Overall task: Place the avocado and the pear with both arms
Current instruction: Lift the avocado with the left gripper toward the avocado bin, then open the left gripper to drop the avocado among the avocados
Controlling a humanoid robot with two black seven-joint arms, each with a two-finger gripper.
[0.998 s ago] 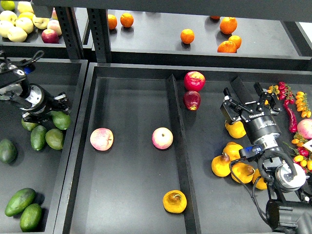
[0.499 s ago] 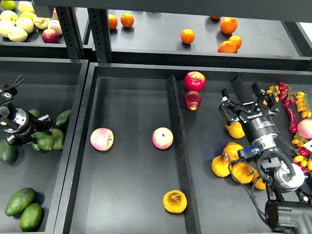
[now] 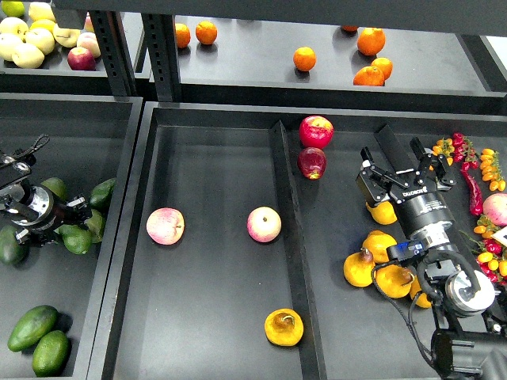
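Several green avocados lie in the left bin. My left gripper (image 3: 70, 223) sits low among them, its fingers around one avocado (image 3: 78, 239); I cannot tell whether they grip it. The pear (image 3: 283, 327), yellow-orange with a dark brown blotch, lies at the front right of the middle tray (image 3: 214, 317). My right gripper (image 3: 400, 168) is open and empty over the right tray, just above a clean yellow pear (image 3: 383, 213).
Two pink apples (image 3: 165, 226) (image 3: 264, 224) lie in the middle tray. Two red apples (image 3: 316, 131) and a cluster of yellow pears (image 3: 379, 267) are in the right tray, with peppers (image 3: 472, 172) at its right edge. Oranges (image 3: 304, 58) sit on the back shelf.
My left gripper has come down and to the left, from the back of the avocado pile into its middle. The right gripper has barely moved.
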